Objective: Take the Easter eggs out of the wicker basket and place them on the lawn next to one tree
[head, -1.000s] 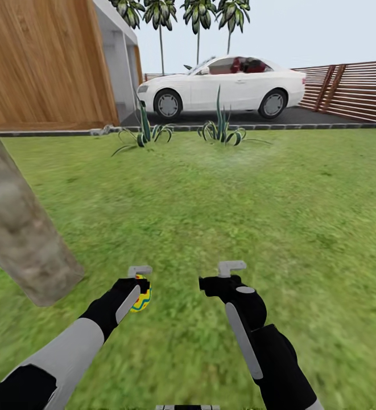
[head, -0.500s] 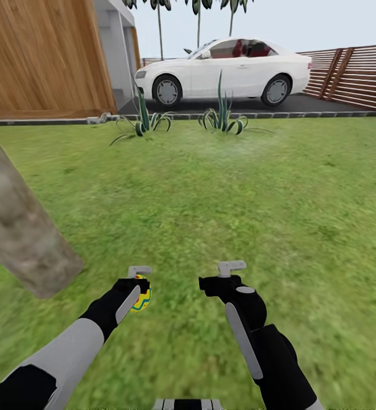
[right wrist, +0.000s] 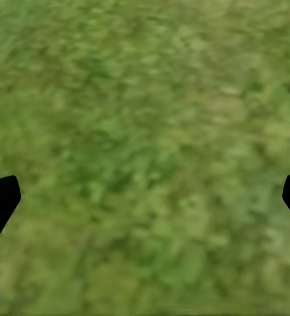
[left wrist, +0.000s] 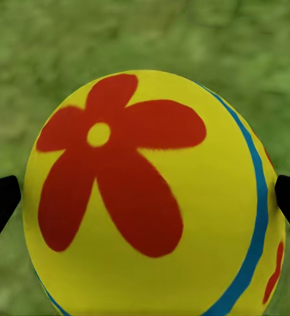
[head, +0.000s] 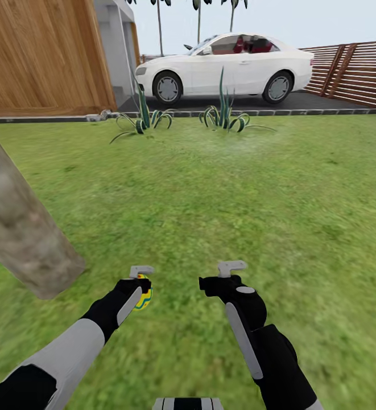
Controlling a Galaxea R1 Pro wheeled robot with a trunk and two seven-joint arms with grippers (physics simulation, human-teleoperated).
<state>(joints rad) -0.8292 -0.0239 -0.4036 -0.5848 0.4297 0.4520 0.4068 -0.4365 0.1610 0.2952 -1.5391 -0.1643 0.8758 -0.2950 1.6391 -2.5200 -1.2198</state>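
1. Head view: left pincer [head: 140, 289] is gripping a yellow Easter egg [head: 144, 298] above the lawn [head: 222, 193], near the tree trunk [head: 23, 228].
2. Right pincer [head: 219, 273], spread wide and empty, is hovering beside the egg, farther from that trunk.

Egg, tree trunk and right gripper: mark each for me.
Easter egg [left wrist: 151, 197], left wrist view, on its red flower.
tree [head: 23, 233], head view, on the lower trunk.
right gripper [head: 224, 273], head view, midway between the fingertips.

My left gripper [head: 141, 285] clamps one yellow Easter egg [left wrist: 151, 197] with a red flower and blue stripe, above the lawn [head: 239, 193]. The pale tree [head: 23, 228] trunk stands near, to my left.
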